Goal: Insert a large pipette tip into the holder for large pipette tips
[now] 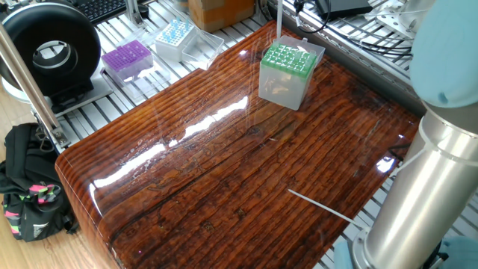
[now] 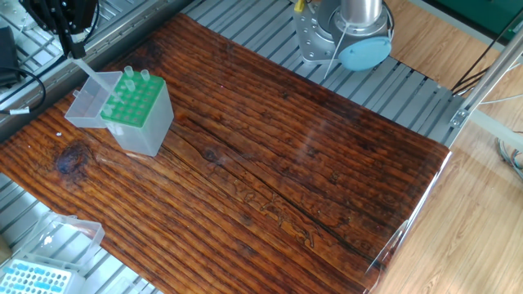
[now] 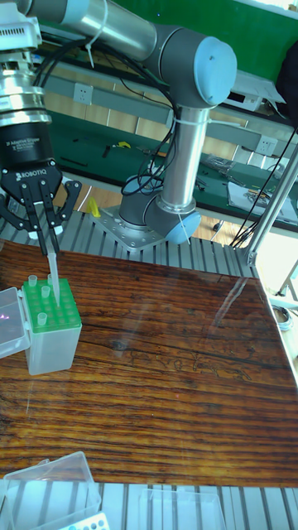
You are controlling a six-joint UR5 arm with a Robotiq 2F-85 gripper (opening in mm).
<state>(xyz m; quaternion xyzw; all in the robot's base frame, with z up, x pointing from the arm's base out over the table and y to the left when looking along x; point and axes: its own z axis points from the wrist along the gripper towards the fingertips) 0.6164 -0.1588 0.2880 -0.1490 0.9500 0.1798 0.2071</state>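
Closed fingers (image 3: pixel 41 217) of the gripper (image 3: pixel 43 236) pinch the upper end of a large pipette tip (image 3: pixel 51 269), which hangs upright with its point dipping toward the green grid top of the holder for large pipette tips (image 3: pixel 51 327). The holder stands at the nine o'clock edge of the wooden table (image 3: pixel 165 364), several tips already seated along its far rows. The gripper points down at a slant from the UR5 arm (image 3: pixel 178 91), whose base sits beyond the table at twelve o'clock.
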